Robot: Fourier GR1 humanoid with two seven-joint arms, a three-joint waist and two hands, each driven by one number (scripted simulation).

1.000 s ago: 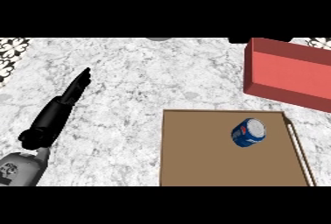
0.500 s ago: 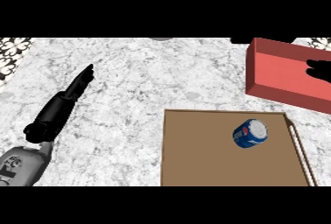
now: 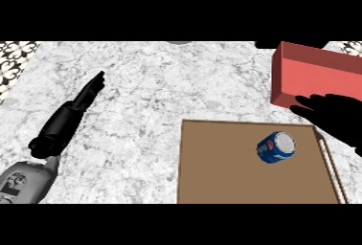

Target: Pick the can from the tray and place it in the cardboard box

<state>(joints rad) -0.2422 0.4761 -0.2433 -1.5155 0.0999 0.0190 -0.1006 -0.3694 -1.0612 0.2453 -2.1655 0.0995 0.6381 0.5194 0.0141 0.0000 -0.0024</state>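
Note:
A blue can (image 3: 276, 147) with a silver top lies in the upper right part of the brown tray (image 3: 219, 177). The red-sided box (image 3: 311, 76) stands at the back right of the counter. My right hand (image 3: 336, 115) comes in from the right edge, fingers spread and open, hovering just right of and above the can, in front of the box's near wall. It holds nothing. My left hand (image 3: 74, 107) rests at the left over the marble, fingers straight and pointing away.
The marble counter (image 3: 163, 86) spreads between the left arm and the tray. A patterned strip (image 3: 14, 62) runs along the far left edge.
My right hand has come into view from the right edge and moved left toward the can. The can, tray and left hand stay in place.

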